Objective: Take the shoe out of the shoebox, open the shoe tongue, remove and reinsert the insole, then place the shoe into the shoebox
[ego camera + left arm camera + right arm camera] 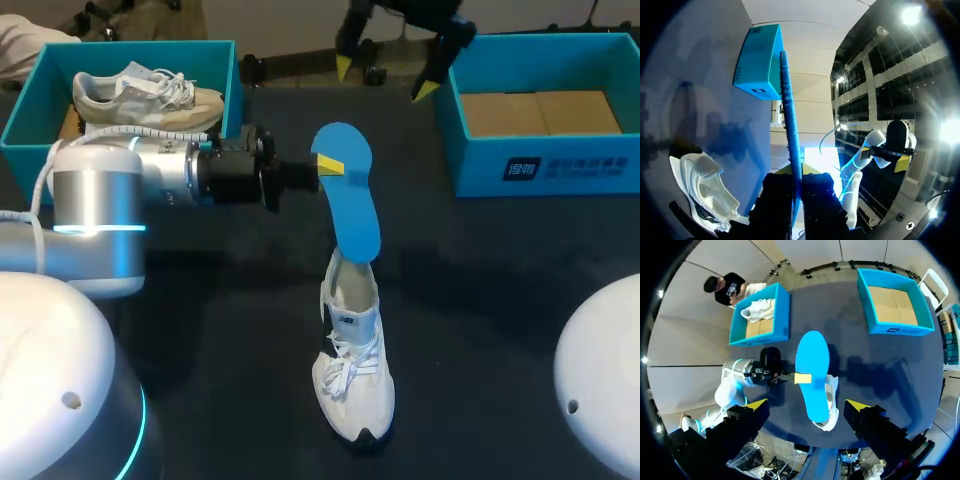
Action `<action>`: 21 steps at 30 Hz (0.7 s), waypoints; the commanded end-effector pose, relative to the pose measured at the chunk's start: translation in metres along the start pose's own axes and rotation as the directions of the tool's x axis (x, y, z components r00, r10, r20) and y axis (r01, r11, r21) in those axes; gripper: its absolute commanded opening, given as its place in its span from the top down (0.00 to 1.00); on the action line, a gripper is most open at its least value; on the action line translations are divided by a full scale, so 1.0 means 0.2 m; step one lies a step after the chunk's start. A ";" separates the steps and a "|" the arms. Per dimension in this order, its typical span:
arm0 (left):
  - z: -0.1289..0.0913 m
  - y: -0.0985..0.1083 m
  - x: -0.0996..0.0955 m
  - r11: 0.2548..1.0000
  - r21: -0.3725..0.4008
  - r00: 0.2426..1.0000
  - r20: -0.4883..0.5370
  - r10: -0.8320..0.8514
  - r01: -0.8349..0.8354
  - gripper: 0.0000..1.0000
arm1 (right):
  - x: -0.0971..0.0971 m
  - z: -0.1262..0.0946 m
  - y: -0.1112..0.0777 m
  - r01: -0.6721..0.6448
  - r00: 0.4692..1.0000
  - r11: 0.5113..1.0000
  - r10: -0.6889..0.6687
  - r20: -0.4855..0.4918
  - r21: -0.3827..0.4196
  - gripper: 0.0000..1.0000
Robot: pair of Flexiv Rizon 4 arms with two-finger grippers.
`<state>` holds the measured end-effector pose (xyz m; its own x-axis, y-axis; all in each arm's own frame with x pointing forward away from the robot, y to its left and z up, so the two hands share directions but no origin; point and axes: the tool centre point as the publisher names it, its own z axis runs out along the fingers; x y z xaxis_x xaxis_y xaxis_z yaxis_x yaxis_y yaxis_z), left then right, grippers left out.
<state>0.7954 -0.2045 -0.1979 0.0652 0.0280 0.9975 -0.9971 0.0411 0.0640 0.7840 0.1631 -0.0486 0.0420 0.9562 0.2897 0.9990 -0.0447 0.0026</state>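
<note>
A white shoe (352, 370) stands on the dark table, toe toward me; the left wrist view has it (705, 190) beside and below the left gripper. My left gripper (318, 165) is shut on the edge of a blue insole (345, 195), held over the shoe with its lower end at the shoe's opening. In the left wrist view the insole (790, 125) runs edge-on out from between the fingers (777, 200). My right gripper (390, 75) hangs open high over the table's far side. From there it (807, 405) looks down on the insole (812, 375) and the shoe (830, 407).
A teal shoebox (225, 80) at the back left holds another pale shoe (150, 95). A second teal shoebox (545, 165) at the back right shows only its cardboard floor. Dark table surface surrounds the standing shoe.
</note>
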 end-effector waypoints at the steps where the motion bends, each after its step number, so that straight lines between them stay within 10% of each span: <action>1: 0.00 0.00 0.00 1.000 -0.001 1.000 0.003 0.000 0.000 1.00 | 0.05 0.03 -0.01 -0.002 0.965 1.000 0.002 0.264 0.000 0.00; 21: 0.00 0.00 0.00 1.000 -0.001 1.000 0.003 0.000 0.000 1.00 | 0.16 0.14 -0.14 0.003 0.929 1.000 0.004 0.370 -0.021 0.00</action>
<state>0.7953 -0.2045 -0.1980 0.0650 0.0284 0.9975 -0.9971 0.0409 0.0638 0.7546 0.1953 -0.0643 0.0494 0.9980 -0.0392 0.9985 -0.0483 0.0271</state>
